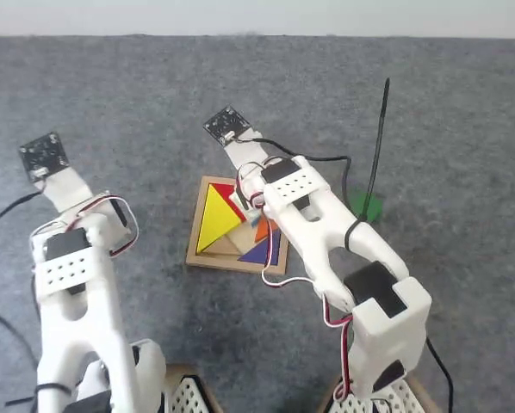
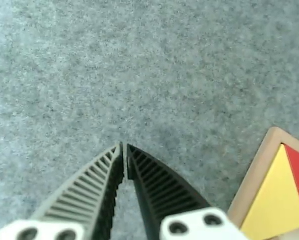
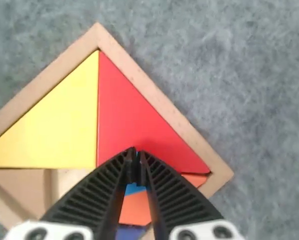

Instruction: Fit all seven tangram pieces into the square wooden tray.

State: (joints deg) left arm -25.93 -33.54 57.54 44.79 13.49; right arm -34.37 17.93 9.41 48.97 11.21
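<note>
High view — tray partly behind arm

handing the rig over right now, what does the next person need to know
Left pincer: shut, holding nothing, above the carpet beside the tray.
Right pincer: shut, above the tray at the red triangle's lower edge.
Done: yellow triangle, red triangle, orange piece and blue piece are in the tray.
Left: green piece lies on the carpet outside the tray, on the right arm's side. Bare wood shows below the yellow triangle. The arm hides part of the tray, so the full count is unclear.
</note>
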